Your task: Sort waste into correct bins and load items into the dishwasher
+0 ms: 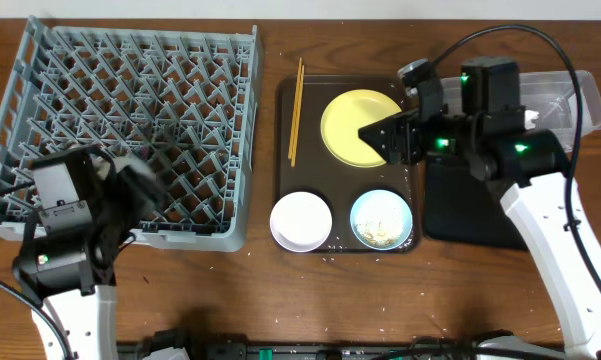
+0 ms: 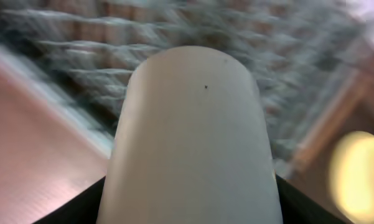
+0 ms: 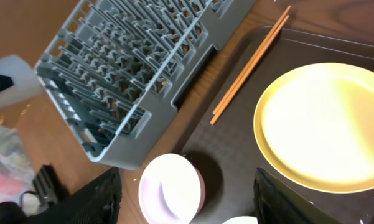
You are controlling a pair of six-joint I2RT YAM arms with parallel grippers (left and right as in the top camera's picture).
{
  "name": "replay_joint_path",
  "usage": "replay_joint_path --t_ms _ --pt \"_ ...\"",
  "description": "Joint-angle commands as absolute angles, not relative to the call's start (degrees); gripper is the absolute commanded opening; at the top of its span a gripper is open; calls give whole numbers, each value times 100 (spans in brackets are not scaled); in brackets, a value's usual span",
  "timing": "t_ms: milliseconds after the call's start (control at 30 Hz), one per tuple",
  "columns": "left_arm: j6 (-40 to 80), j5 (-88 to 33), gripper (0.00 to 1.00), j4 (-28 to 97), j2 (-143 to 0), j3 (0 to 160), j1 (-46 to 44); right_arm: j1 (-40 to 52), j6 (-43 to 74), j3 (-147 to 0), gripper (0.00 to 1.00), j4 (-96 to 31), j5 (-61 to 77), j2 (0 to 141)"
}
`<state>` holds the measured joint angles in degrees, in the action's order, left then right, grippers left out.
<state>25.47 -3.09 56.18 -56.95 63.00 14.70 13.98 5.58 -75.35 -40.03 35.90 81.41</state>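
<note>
Small white cup point(image 2: 190, 143): gripped in the left tool point(image 1: 138, 188), above the near middle of the dish rack; it fills most of the left wrist view, which is blurred.
Left tool: clenched on the small white cup, one dark finger on each side of it.
Dish rack point(image 1: 130, 90): grey, with a lattice of upright pegs, at the far-left of the bench point(image 1: 230, 300); no dishes visible in it.
Yellow plate point(image 1: 350, 125): lies flat at the far-right of the brown tray point(image 1: 345, 180).
Right tool point(image 1: 380, 140): released, fingers wide apart with nothing between them, above the right edge of the yellow plate.
Chopsticks point(image 1: 295, 110): lie side by side along the tray's left edge, between the rack and the plate.
Pink-white bowl point(image 1: 300, 220): upright at the tray's near-left corner.
Light blue bowl point(image 1: 382, 218): upright at the tray's near-right corner, with rice scraps point(image 1: 380, 230) inside.
Black tray point(image 1: 460, 205): just right of the brown tray.
Clear tub point(image 1: 570, 95): beyond the black tray, partly hidden by the right arm.
</note>
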Motion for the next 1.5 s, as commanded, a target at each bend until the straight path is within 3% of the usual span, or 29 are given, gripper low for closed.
replay_joint_path --t_ms 0,233,467,533,733,767,867,1000,1167,1267,1333,1467 --pt "2556 1142 49 5651 -6020 6410 1817 1581 508 -7575 66 -4010 3236 8101" --pt "2547 298 48 5135 -7035 6410 2823 1658 506 -7575 66 -4132 3234 8101" --pt "2532 -489 50 4925 -7944 6410 2956 1658 508 -7575 66 -4224 3236 8101" --pt "2530 -451 63 4965 -8106 6410 2961 1658 508 -7575 66 -4259 3236 8101" --pt "2536 -349 64 4866 -8256 6412 2989 1658 508 -7575 66 -4311 3236 8101" --pt "2536 -353 66 4871 -8239 6414 2989 1658 508 -7575 66 -4311 3236 8101" --pt "2534 -438 85 4921 -8125 6451 2989 1658 506 -7575 66 -4311 3236 8101" --pt "2534 -543 91 4987 -7867 6543 2989 1658 506 -7575 66 -4311 3236 8101" --pt "2536 -567 89 5026 -7395 6595 2987 1658 506 -7575 66 -4311 3236 8101" --pt "2517 -882 72 5087 -7157 6593 2969 1658 506 -7575 66 -4305 3234 8101" --pt "2290 -1402 66 5085 -6997 6593 2919 1658 508 -7575 66 -4281 3234 8101" --pt "1076 -3135 66 4963 -6604 6593 2502 1699 784 -7575 60 -4193 2858 8112"
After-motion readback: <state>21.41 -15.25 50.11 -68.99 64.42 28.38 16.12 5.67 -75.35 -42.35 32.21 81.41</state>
